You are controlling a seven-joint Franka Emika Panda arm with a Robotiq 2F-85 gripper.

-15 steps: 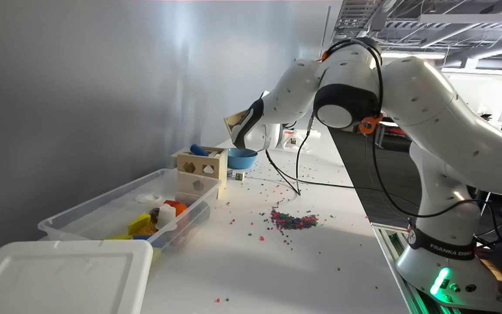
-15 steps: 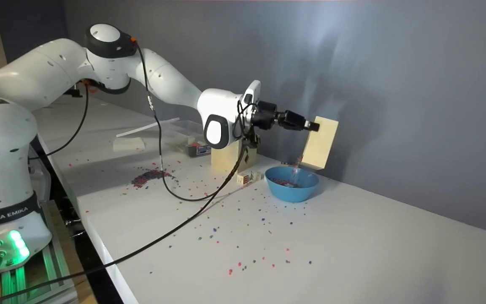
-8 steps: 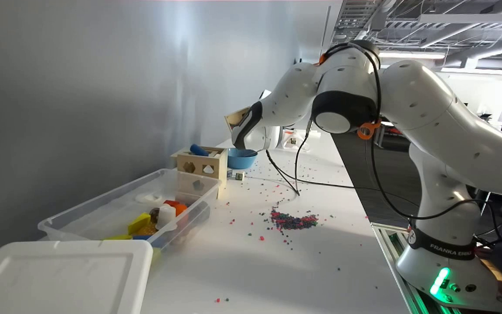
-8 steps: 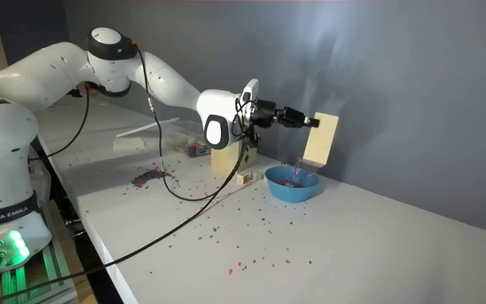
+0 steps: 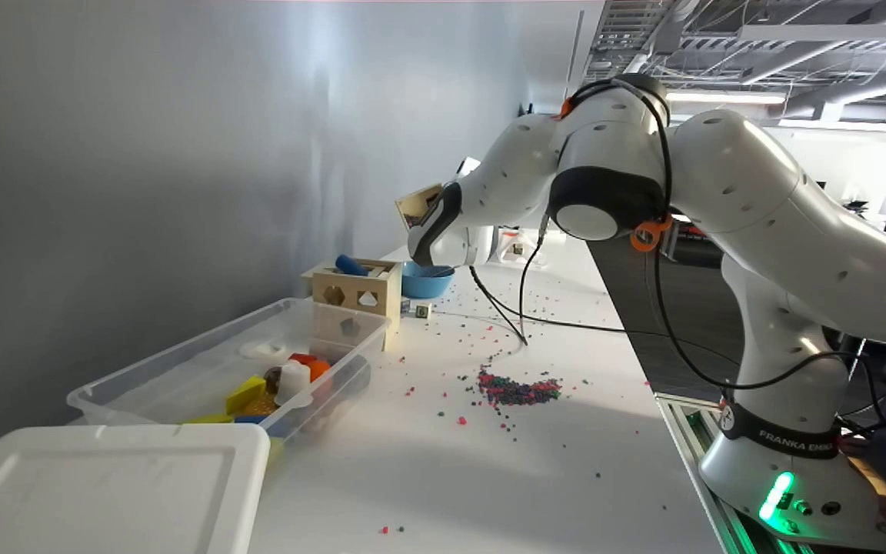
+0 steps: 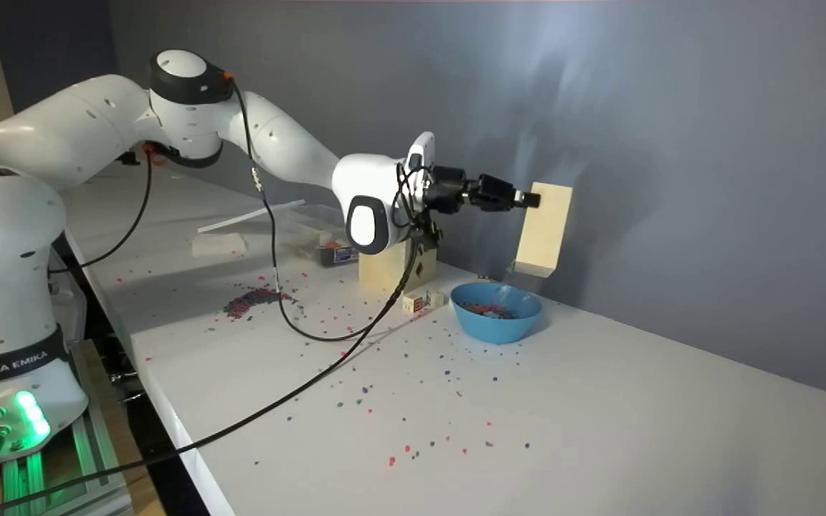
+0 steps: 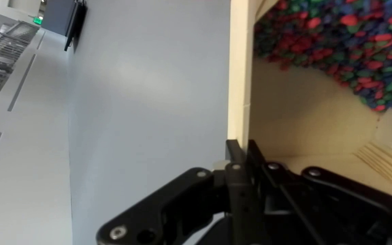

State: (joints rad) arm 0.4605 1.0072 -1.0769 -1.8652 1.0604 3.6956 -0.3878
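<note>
At the end of the white arm (image 6: 277, 136), the gripper (image 7: 241, 146) was pinched tight on the thin wall of a wooden box (image 6: 543, 233), which hung tilted in the air just above a blue bowl (image 6: 495, 328). Only the wrist view looked well into the box: small red, green and blue pieces (image 7: 362, 51) lay heaped in the part away from the gripper, bare wood showed nearer to it, and thin wooden ridges (image 7: 383, 166) stood in a corner. An exterior view gave just the box's plain outside, yet caught a blurred streak of pieces (image 6: 508, 272) between its lower edge and the bowl, where more pieces lay.

Around the bowl, letter cubes (image 6: 414, 304) and a shape box (image 5: 358, 296) with cut-out holes stood near it on the tabletop (image 5: 443, 477). An exterior view brought out a blue cylinder (image 5: 351, 265) leaning on the shape box, a clear bin (image 5: 204, 381) of colourful toys (image 5: 243, 395) and a white lid (image 5: 104, 492). Both exterior views showed a loose pile (image 5: 518, 390) of pieces farther off, single ones scattered about, and a black cable (image 6: 280, 410) crossing the tabletop.
</note>
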